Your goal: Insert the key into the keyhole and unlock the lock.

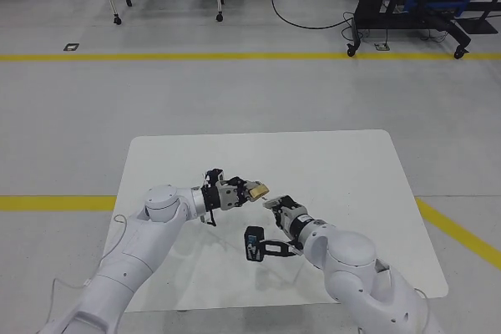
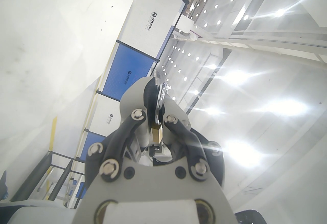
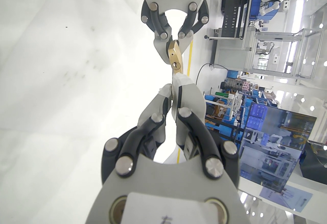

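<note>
Keyhole lies dead ahead of the right gripper, just beyond its fingertips, which clamp the key edge-on. Left gripper clamps the lock, its long axis at a steep angle to the key.

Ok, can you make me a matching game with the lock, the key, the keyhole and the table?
Things:
1. lock
2. key
3. keyhole
4. table

Places or looks:
A. white, under both arms
B. small slot in the brass end that faces the key
C. pinched in the left gripper
D. pinched in the right gripper

Pairs: 1-C, 2-D, 3-B, 4-A
</note>
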Action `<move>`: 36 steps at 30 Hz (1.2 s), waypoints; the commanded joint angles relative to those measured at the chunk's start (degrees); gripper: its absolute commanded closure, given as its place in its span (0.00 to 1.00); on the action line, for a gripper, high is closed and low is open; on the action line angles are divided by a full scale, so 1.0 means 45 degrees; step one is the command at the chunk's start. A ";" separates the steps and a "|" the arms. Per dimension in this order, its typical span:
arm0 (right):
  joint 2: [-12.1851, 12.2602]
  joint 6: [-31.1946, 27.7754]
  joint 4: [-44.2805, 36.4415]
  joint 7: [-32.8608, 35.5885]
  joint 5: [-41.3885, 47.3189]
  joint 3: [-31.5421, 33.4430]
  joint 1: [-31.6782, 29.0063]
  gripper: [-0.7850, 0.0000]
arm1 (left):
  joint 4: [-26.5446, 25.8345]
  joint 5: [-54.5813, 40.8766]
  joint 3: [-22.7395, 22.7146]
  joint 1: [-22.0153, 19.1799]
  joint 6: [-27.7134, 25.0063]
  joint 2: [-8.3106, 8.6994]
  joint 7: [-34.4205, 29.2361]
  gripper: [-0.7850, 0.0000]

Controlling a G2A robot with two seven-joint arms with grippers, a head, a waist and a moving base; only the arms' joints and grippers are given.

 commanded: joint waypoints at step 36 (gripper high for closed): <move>-0.0440 0.0095 0.0121 0.0605 0.0052 -0.0054 -0.0063 1.00 | -0.0285 0.0171 -0.0205 0.0177 0.0337 -0.0040 0.0148 1.00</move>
